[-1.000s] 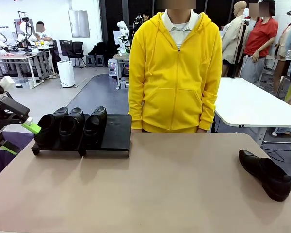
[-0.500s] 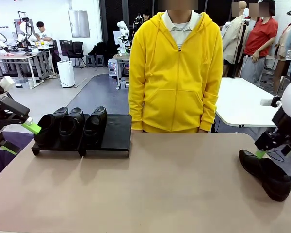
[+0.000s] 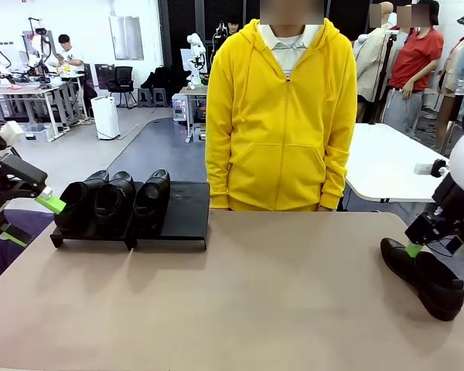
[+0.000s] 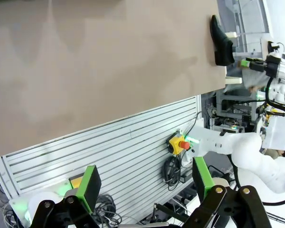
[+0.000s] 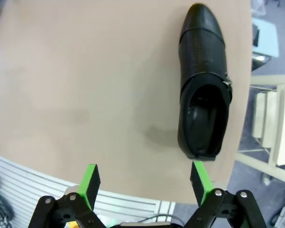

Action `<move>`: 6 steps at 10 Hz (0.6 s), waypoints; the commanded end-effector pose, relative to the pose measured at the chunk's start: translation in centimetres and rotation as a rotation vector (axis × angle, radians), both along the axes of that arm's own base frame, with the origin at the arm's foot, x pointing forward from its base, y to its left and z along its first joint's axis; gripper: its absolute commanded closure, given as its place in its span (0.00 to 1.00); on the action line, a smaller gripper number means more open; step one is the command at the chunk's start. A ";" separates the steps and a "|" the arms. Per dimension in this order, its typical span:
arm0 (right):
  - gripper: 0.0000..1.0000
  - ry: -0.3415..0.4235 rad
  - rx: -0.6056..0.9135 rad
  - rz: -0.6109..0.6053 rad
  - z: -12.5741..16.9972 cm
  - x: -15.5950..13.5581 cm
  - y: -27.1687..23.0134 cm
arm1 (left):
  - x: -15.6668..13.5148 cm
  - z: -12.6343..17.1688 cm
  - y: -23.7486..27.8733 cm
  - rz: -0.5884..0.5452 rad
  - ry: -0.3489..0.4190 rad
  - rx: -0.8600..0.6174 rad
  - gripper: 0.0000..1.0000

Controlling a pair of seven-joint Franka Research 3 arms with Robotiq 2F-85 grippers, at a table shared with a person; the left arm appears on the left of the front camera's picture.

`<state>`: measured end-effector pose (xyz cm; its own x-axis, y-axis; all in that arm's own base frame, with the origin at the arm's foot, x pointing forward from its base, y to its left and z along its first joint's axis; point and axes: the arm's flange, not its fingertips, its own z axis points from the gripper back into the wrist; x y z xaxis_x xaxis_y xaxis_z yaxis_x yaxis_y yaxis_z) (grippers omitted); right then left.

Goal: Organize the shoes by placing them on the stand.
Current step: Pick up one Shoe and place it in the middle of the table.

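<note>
We see the stand (image 3: 182,212) sitting at the far left of the tabletop (image 3: 255,294), close to the far edge and just beside the person in a yellow hoodie (image 3: 278,116) who stands behind that edge. Three shoes (image 3: 112,202) rest side by side on the stand, filling its left part, toes pointing up and away from us; the rightmost slot is bare panel.

The fourth shoe (image 3: 423,277) lies flat on the tabletop near the right edge, well apart from the stand. In our right wrist view it (image 5: 203,80) lies with its opening facing up and its heel toward the tabletop's near edge.

Our right gripper (image 3: 412,249) hovers just above the heel end of that shoe, and its jaws stand wide with nothing between the green pads (image 5: 90,181). From the front we cannot tell whether a pad touches the leather.

Our left gripper (image 3: 32,220) hangs off the left edge of the tabletop, just beside the stand's left end. Its jaws are also spread wide and empty, the pads (image 4: 89,185) well apart.
</note>
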<state>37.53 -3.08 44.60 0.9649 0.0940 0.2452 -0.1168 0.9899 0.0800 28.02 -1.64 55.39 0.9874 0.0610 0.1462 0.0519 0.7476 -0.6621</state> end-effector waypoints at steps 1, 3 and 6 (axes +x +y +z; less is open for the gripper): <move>0.00 -0.059 0.023 -0.011 -3.0 2.6 -1.0 | -0.1 0.2 -0.2 0.005 0.005 -0.020 0.00; 0.00 -0.039 0.025 -0.020 -5.0 3.8 -1.6 | -0.1 0.2 -0.2 0.005 0.005 -0.020 0.00; 0.00 0.000 0.073 -0.029 -7.8 5.0 -2.4 | -0.1 0.2 -0.2 0.005 0.005 -0.020 0.00</move>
<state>41.39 -4.94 36.97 0.9738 0.0293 0.2255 -0.0555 0.9923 0.1106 28.02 -1.63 55.38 0.9874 0.0610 0.1460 0.0517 0.7475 -0.6622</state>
